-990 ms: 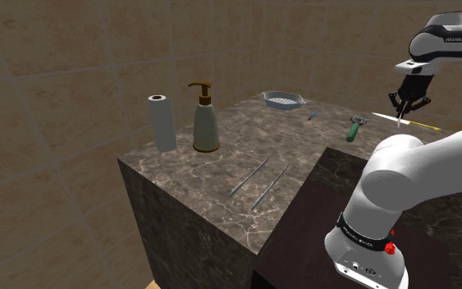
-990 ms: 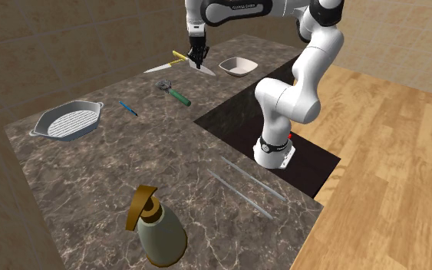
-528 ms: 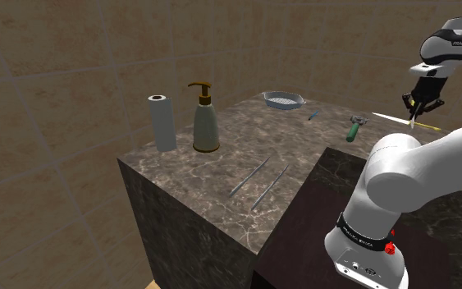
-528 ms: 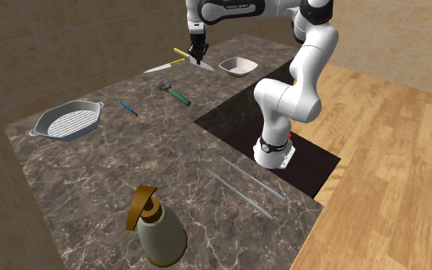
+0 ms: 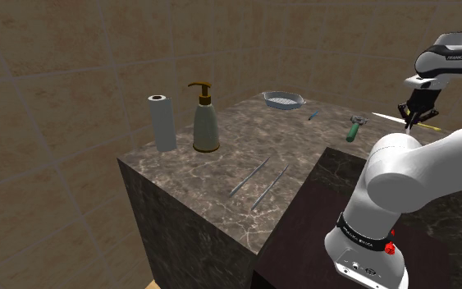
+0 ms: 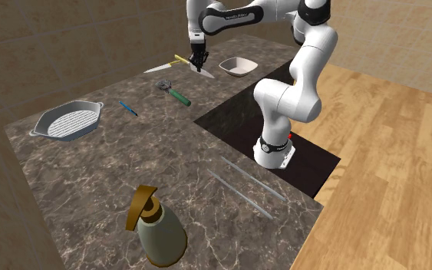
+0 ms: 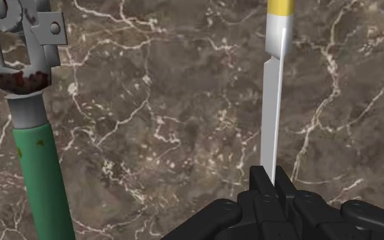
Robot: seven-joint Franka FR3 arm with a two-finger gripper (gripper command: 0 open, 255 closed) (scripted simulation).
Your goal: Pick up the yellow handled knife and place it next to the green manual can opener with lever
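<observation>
Low over the marble surface (image 7: 156, 102), the fingers (image 7: 260, 183) have closed on the blade of the knife (image 7: 273, 102) near its tip, where a second ago they were already shut. The knife has moved with the fingers, its yellow handle pointing away from the hand. Beside it, apart and roughly parallel, lies the green-handled can opener (image 7: 37, 170). A shallow white dish (image 6: 237, 66) sits near the knife, and a grey ribbed pan (image 6: 68, 120) sits farther off.

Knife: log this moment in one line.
stage: lowering to place | gripper: shut on blade | knife: held | can opener: alongside, apart
</observation>
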